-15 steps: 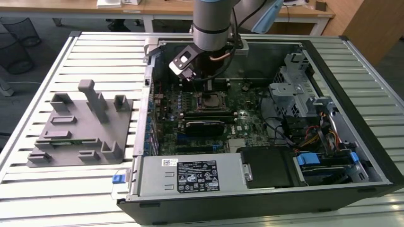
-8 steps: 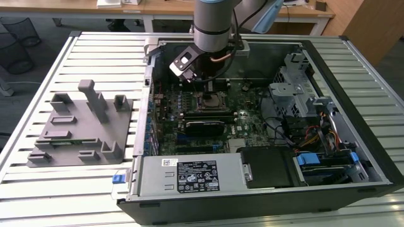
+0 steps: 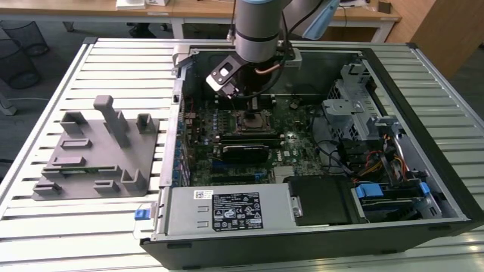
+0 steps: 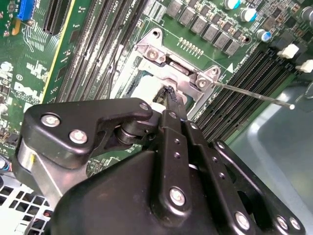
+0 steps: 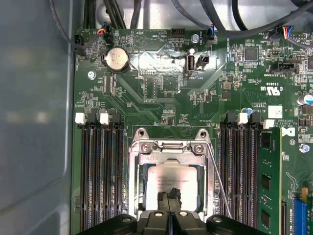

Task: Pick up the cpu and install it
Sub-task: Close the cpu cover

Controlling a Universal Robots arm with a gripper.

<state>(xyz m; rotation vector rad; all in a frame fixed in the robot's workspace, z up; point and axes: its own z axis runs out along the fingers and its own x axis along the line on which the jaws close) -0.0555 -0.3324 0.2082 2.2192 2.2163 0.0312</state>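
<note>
One robot arm [image 3: 257, 34] comes straight down from above into an open computer case [image 3: 393, 79]. The case lies on a white tabletop [image 3: 113, 62] made of slats. The arm's wrist stands almost upright over the middle of the green board [image 5: 161, 93].

At the arm's tip, the pincer [image 3: 254, 109] hangs low over the chip socket. In both wrist views its two black fingers [image 5: 162, 201] are pressed together, with no gap that I can see. Nothing is held between them. The pincer [image 5: 169, 195] has its tips right over the cpu [image 5: 171, 178] (I cannot tell if they touch it or just hover above it).

The cpu lies flat in the socket with its pale silvery top facing up. A shiny metal frame [image 5: 171, 147] goes around it. In the second wrist view the pincer [image 4: 169, 93] points down at the cpu [image 4: 139, 93], which shows as a pale patch inside that frame.

A thin wire lever [image 4: 254, 95] runs along one side of the frame. Long dark memory slots [image 5: 100, 171] sit on both sides of the socket. A round silver battery [image 5: 116, 58] sits further off on the board.

On the tabletop, at the exterior view's left of the case, there is a grey plastic block holder [image 3: 98, 153].
</note>
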